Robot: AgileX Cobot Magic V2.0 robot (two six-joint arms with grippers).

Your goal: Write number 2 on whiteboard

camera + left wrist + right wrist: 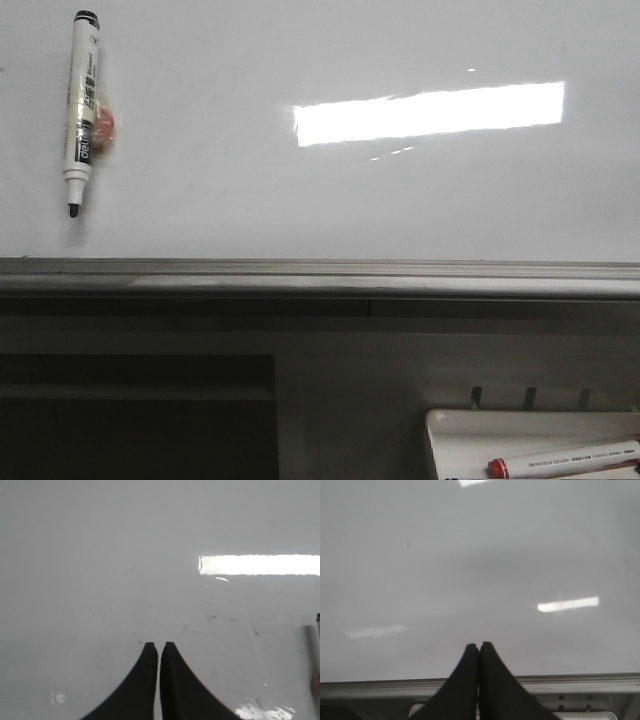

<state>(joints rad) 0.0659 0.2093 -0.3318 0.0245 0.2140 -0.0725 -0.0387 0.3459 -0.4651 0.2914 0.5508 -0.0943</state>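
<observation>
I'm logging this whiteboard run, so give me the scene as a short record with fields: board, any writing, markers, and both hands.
whiteboard: glossy white, grey rim along its near edge, ceiling-light glare
number 2: not on the board yet; only faint smudges in the left wrist view
black marker: on the board, uncapped, tip toward the rim
red-capped marker: lying in the white tray below the board
left hand: shut, empty, over the board
right hand: shut, empty, near the rim
</observation>
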